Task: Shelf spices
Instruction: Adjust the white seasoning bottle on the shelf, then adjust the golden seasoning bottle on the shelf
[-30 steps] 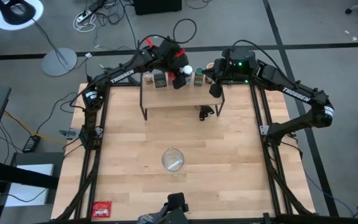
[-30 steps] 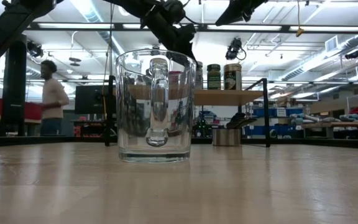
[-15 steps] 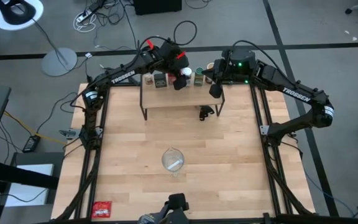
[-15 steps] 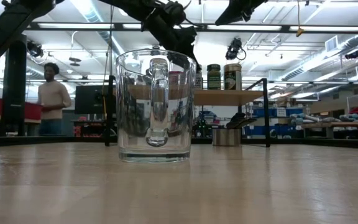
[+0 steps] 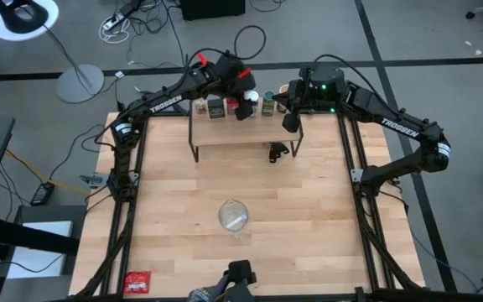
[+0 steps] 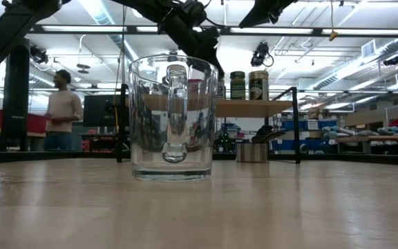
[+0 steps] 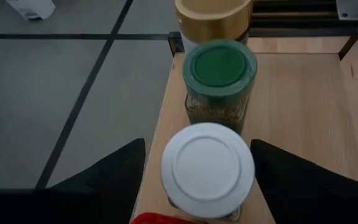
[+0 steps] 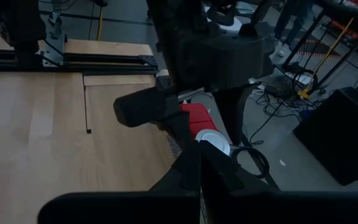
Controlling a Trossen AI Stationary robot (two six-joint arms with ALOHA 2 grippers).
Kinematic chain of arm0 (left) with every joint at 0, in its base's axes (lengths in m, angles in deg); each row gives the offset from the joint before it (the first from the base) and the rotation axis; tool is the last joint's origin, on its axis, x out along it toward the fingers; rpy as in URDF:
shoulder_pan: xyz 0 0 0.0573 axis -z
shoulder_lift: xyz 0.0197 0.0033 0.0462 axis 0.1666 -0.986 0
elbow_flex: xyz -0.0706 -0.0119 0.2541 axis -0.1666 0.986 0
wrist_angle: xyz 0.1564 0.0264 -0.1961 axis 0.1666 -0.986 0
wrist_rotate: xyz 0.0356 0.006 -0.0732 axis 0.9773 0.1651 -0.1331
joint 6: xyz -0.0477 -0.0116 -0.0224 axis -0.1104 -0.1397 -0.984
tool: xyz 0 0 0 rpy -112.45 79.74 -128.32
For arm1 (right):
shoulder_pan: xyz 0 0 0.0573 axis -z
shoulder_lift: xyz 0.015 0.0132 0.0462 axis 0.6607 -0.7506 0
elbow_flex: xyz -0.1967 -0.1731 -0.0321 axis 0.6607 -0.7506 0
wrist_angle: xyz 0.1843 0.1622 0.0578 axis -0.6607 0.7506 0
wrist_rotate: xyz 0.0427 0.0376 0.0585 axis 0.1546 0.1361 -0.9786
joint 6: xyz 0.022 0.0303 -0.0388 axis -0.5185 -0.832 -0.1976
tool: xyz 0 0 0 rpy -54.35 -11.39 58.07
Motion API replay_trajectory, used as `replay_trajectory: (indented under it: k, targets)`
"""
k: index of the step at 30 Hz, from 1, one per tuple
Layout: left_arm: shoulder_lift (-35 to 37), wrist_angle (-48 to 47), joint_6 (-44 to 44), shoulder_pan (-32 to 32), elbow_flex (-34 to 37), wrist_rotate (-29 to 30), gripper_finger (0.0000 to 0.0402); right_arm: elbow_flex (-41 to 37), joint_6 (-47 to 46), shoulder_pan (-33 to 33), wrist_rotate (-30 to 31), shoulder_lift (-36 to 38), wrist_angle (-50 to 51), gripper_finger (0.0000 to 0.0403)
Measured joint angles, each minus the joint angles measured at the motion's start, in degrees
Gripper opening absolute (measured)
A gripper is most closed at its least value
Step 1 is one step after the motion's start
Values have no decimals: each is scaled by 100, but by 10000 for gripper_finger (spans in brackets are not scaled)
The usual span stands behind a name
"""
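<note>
The shelf (image 5: pixel 241 134) stands at the table's far side, with a row of spices along its back edge. In the left wrist view the white-lidded jar (image 7: pixel 207 169) stands upright on the plank. The green-lidded jar (image 7: pixel 220 74) and the tan-lidded jar (image 7: pixel 213 15) stand behind it. My left gripper (image 7: pixel 199 149) is open, one finger on each side of the white-lidded jar (image 5: pixel 252 95), apart from it. My right gripper (image 8: pixel 201 168) is shut with nothing in it, and it hangs above the shelf's right end (image 5: pixel 290 122). A wide metal canister with black things in it stands on the table under the shelf.
A large clear glass mug (image 5: pixel 233 216) stands at the table's middle and fills the low view (image 6: pixel 173 117). A flat red packet (image 5: pixel 137 282) lies at the near left corner. A dark tin (image 5: pixel 216 109) and a red tin (image 8: pixel 197 118) stand left of the white-lidded jar.
Neither arm has visibly moved. A person in the room beyond the table has stepped to the right.
</note>
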Motion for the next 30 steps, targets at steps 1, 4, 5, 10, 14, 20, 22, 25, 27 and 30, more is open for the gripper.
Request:
replay_trajectory:
  k: [1, 4, 5, 10, 14, 20, 22, 25, 27, 30]
  targets:
    - [0, 31, 2, 0, 0, 0, 296, 2, 0, 0, 0, 0, 0, 0]
    - [0, 119, 0, 0, -2, 0, 296, -1, 0, 2, -2, 0, 0, 0]
    - [0, 168, 0, 2, -2, 0, 296, 0, 0, 0, -2, 0, 0, 0]
    - [107, 397, -1, 4, -11, 30, 296, -1, 0, 0, -2, 0, 9, 1]
    - [367, 568, 17, -20, -13, 57, 296, -31, -2, 0, -2, -3, 21, 1]
    - [803, 699, 2, -119, -21, 72, 296, -738, -112, -103, 10, -101, -671, 1]
    - [913, 674, 0, -132, -22, 131, 296, -1115, -137, -158, 153, -101, -1038, 1]
    - [1092, 526, 47, -160, -20, 157, 296, -1651, -307, -197, 361, -97, -1638, 1]
    - [1248, 423, 73, -186, -20, 170, 296, -1937, -475, -192, 388, -96, -1820, 1]
    - [1516, 288, 129, -241, -20, 182, 296, -2415, -602, -192, 538, -98, -2299, 1]
